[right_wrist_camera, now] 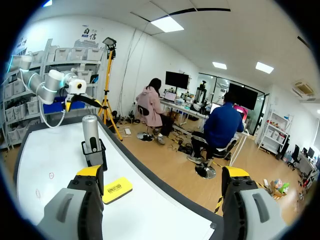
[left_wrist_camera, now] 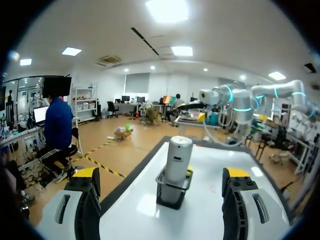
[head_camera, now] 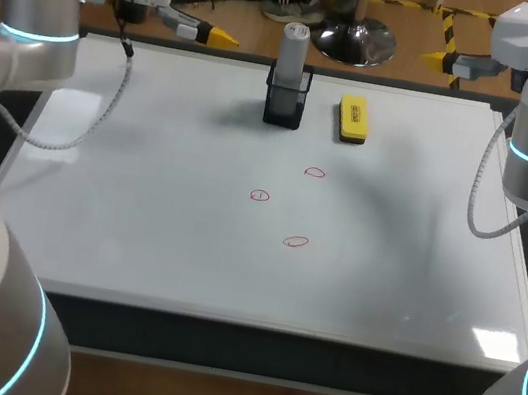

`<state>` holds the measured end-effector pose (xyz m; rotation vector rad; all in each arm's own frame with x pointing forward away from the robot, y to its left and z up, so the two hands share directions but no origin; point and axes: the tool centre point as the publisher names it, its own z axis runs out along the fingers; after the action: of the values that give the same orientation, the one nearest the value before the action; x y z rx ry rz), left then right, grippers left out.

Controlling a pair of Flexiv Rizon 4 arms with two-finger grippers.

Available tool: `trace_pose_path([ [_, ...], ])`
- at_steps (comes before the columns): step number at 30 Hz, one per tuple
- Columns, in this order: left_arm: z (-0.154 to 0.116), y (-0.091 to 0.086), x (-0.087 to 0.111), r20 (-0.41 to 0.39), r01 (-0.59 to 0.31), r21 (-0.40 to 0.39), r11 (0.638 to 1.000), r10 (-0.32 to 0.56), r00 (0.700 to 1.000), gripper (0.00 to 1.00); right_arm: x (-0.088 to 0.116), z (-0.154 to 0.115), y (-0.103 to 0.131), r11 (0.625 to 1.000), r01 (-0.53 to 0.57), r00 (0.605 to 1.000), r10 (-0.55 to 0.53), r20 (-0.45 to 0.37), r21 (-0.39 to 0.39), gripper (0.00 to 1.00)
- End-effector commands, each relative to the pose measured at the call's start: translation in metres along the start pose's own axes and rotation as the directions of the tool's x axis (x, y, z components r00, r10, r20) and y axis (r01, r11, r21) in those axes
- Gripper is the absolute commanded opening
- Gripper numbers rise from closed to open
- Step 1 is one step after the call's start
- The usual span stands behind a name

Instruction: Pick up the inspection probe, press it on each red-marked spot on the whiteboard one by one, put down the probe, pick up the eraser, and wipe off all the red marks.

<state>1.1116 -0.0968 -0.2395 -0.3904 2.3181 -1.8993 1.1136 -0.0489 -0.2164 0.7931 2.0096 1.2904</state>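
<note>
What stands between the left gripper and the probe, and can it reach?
Probably yes: the probe stands upright in its holder, straight ahead of the open left gripper, with only bare whiteboard between them.

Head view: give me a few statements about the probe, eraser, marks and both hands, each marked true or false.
1. The inspection probe stands upright in the black holder. True.
2. The yellow eraser lies left of the holder. False: it lies on the whiteboard to the holder's right.
3. Three red marks are on the whiteboard. True.
4. The left hand is shut on the probe. False: it is open and empty, near the board's far left corner.
5. The right hand is open and holds nothing. True.
</note>
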Motion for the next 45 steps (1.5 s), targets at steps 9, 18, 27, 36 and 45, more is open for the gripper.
trace_pose_path([
  [9, 0.069, 0.008, -0.009, -0.179, -0.022, 0.032, 0.999, 0.027, 0.983, 1.00, -0.001, 0.000, 0.000, 1.000, 0.000, 1.000, 0.000, -0.001, 0.001, 1.00],
  [18, 0.094, 0.008, 0.004, -0.231, -0.044, 0.054, 0.998, 0.056, 0.971, 1.00, -0.001, 0.000, 0.000, 1.000, 0.000, 1.000, 0.000, -0.001, 0.001, 1.00],
  [27, 0.112, 0.006, 0.021, -0.237, -0.036, 0.089, 0.995, 0.056, 0.970, 1.00, -0.001, 0.000, 0.000, 1.000, 0.000, 1.000, 0.000, -0.001, 0.001, 1.00],
  [36, 0.129, 0.007, 0.029, -0.232, -0.025, 0.101, 0.995, 0.048, 0.971, 1.00, -0.001, 0.000, 0.000, 1.000, 0.000, 1.000, 0.000, -0.001, 0.001, 1.00],
  [45, 0.135, 0.008, 0.031, -0.227, -0.023, 0.101, 0.995, 0.046, 0.973, 1.00, -0.001, 0.000, 0.000, 1.000, 0.000, 1.000, 0.000, -0.001, 0.001, 1.00],
])
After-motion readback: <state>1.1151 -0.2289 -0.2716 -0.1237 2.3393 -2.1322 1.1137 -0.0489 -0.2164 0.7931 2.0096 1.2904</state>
